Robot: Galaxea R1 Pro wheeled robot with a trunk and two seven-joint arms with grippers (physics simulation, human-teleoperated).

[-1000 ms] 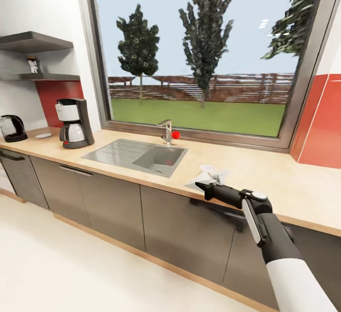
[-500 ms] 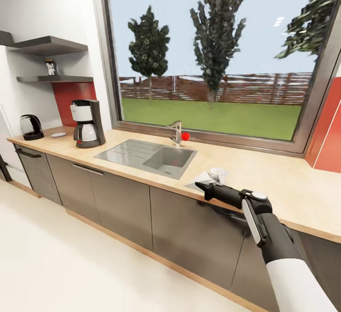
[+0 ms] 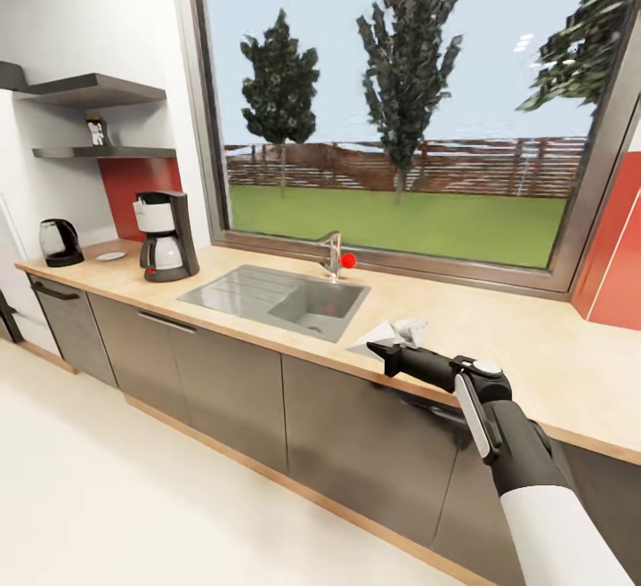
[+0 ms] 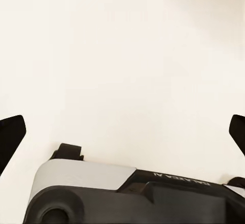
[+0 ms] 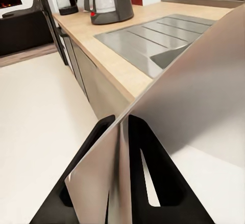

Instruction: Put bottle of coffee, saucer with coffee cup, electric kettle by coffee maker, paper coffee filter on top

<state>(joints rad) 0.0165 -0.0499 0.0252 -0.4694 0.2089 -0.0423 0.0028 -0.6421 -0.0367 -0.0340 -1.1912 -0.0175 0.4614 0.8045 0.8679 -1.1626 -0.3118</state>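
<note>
Paper coffee filter (image 5: 168,111): pinched edge-on between the right gripper (image 3: 385,352) fingers, a white-grey cone fanning out past the tips. From the head view it (image 3: 383,334) sits at the counter's front edge, right of the sink (image 3: 280,297). Whether it is lifted clear of the wood or resting on it, I cannot tell.

Coffee maker (image 3: 166,235): far down the kitchen countertop (image 3: 499,337) to the left, well apart from the filter. Electric kettle (image 3: 59,242) and saucer (image 3: 111,256) stand beyond it. Bottle of coffee (image 3: 95,130) is on the kitchen shelf (image 3: 107,151). A white thing just behind the filter (image 3: 409,328) may be the coffee cup; too small to be sure.

Left gripper (image 4: 122,132): spread wide, holding nothing, pale floor beyond it.

Judgement on the step: carry the filter to the machine's top. Paper is limp and light, so the grip should stay firm but the travel slow; a quick swing would likely flap or fold it. Lift well above the counter edge before the base rolls left, keep the arm high over the sink tap (image 3: 331,254), and approach the coffee maker from above so the cone settles flat rather than knocking the housing.
</note>
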